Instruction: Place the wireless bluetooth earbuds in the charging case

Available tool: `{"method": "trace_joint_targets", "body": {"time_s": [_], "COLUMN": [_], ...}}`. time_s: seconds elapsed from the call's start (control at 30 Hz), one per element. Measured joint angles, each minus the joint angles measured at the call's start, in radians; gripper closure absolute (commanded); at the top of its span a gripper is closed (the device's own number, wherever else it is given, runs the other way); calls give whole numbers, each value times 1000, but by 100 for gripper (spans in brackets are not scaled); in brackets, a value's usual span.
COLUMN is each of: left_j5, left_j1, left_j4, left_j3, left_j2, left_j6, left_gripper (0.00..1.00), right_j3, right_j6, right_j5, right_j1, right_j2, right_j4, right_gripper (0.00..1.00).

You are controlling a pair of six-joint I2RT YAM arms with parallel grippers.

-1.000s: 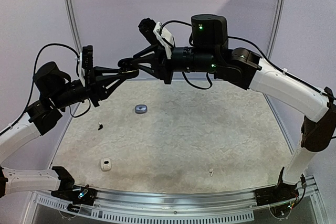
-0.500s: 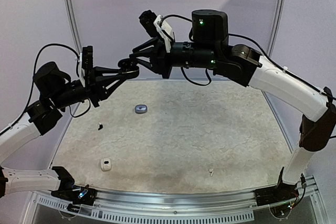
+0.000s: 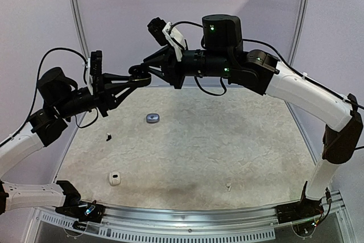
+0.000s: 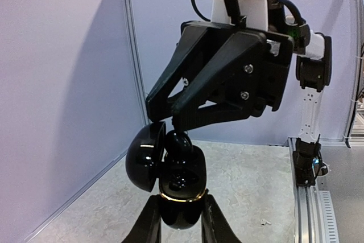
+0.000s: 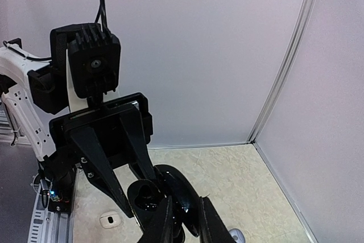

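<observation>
Left fingers (image 4: 147, 223): clamped on the lower shell of the black charging case (image 4: 182, 189), which stands upright in mid-air, well above the table (image 3: 239, 140).
Case lid (image 4: 143, 155): hinged open and swung to one side, leaving the glossy wells exposed.
Right fingers (image 4: 210, 78): drawn narrow and pinching a black earbud (image 4: 181, 140) at their tips, which point sideways into the open case.
Meeting point: the left gripper (image 3: 135, 79) and right gripper (image 3: 149, 69) are nose to nose, high over the far left part of the table.
Earbud position: it touches the mouth of the case and appears partly inside a well. Most of it stands above the rim, so it does not look seated.
Step in hand: by all appearances, this bud is being pressed home while the other arm braces the case.
Next move: likely a short, straight push along the well with the bud kept square to it. The right fingers would then ease apart and lift clear without dragging the bud back out. The left grip must not yield.
On the table: a grey case (image 3: 152, 118), a white case (image 3: 115, 178), a loose black bud (image 3: 107, 137) near the left edge, and a white speck (image 3: 228, 186) near the front that is probably another bud. All lie well apart.
</observation>
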Motion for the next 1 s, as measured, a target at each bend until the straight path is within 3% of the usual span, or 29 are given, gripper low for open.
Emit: {"method": "trace_joint_targets", "body": {"time_s": [0.37, 0.63, 1.0], "left_j5": [-34, -35, 221], "left_j1": [0, 0, 34], "left_j4": [-8, 3, 115], "left_j3": [0, -24, -82], "left_j2": [0, -3, 39], "left_j6": [8, 66, 148], "left_gripper": [100, 100, 100], "right_j3": [0, -6, -185], "right_j6": [-10, -16, 37], "right_j5": [55, 92, -64], "right_j1": [0, -1, -79], "right_j2": [0, -3, -211], "right_j4": [-13, -35, -45], "right_gripper": [78, 68, 56]}}
